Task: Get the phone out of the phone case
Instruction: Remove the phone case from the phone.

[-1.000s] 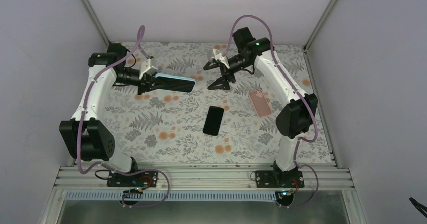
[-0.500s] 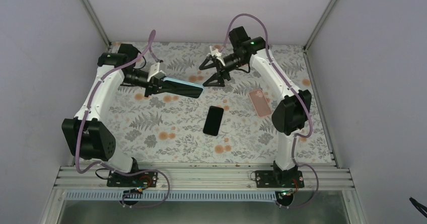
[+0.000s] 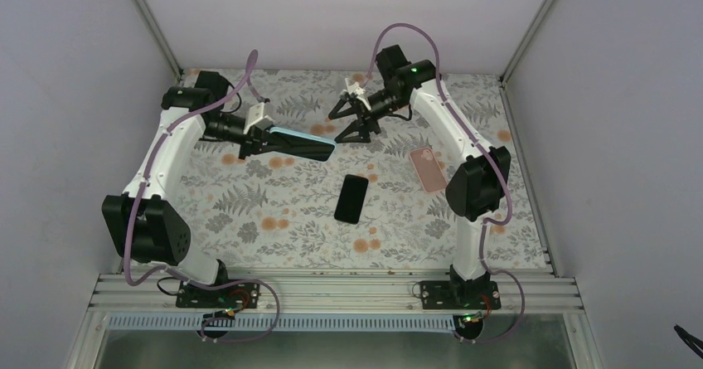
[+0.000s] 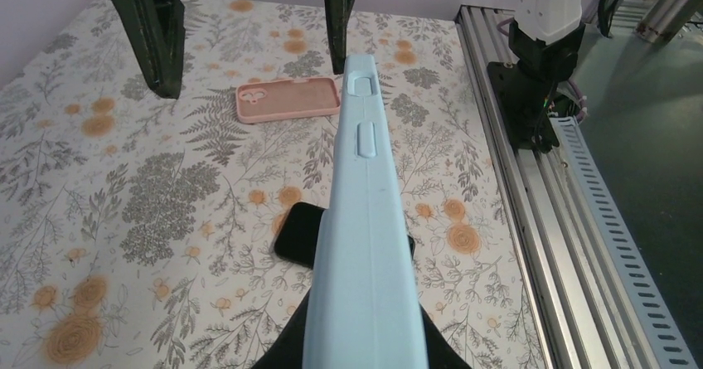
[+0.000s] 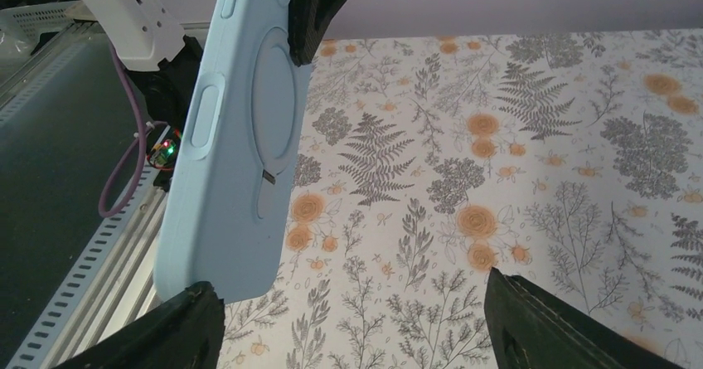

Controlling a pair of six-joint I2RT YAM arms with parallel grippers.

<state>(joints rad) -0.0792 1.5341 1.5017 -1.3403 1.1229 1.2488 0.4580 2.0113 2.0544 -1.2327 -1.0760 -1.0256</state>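
My left gripper (image 3: 259,139) is shut on one end of a light blue phone case (image 3: 302,143) and holds it level above the table, edge up in the left wrist view (image 4: 365,220). My right gripper (image 3: 342,123) is open, its fingers spread wide just off the case's free end. In the right wrist view the case's back (image 5: 240,137) hangs at the left, close to my left fingertip (image 5: 166,332). I cannot tell whether a phone sits in the blue case. A bare black phone (image 3: 351,198) lies flat on the table in the middle.
A pink phone case (image 3: 428,168) lies on the floral cloth at the right, also in the left wrist view (image 4: 288,100). Aluminium rails (image 3: 332,290) run along the near edge. Grey walls close in the sides and back.
My left arm has swung the blue case to the right, toward the middle. My right gripper has moved only slightly left, toward its free end. Little movement in the last half second.
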